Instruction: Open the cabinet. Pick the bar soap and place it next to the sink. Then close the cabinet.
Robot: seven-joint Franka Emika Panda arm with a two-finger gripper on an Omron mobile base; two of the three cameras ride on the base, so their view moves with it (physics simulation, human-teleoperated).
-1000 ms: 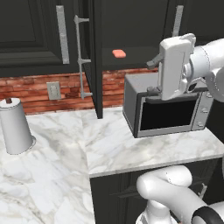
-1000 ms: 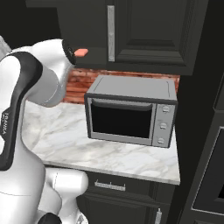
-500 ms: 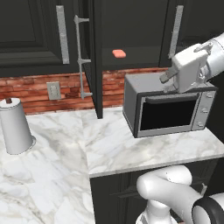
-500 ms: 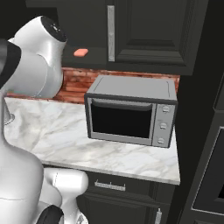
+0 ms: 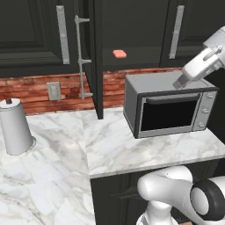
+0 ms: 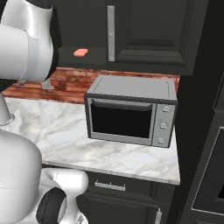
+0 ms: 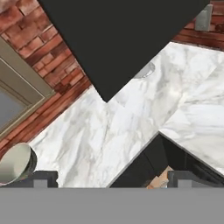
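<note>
The cabinet door [image 5: 97, 66] stands open, edge-on to the left base view, with its silver bar handle [image 5: 79, 57] on the left face. On the shelf inside lies the salmon-pink bar soap [image 5: 119, 53] [image 6: 81, 52], with nothing touching it. My white arm [image 5: 201, 65] reaches in from the upper right, above the microwave and well to the right of the soap. In the hand view my gripper [image 7: 114, 179] is open and empty, looking down past the door's black underside [image 7: 122, 39] at the marble counter [image 7: 109, 131]. The sink is out of view.
A grey microwave [image 5: 167, 107] [image 6: 131, 111] sits on the counter under the open cabinet. A paper towel roll [image 5: 15, 127] stands at the left near a wall outlet [image 5: 54, 91]. A round grey-green bowl [image 7: 15, 164] shows beside the left fingertip. A tall dark oven column [image 6: 201, 131] closes the right.
My arm has swung to the right and upward, from in front of the middle of the microwave's top to above its right end. The soap and door have not moved.
</note>
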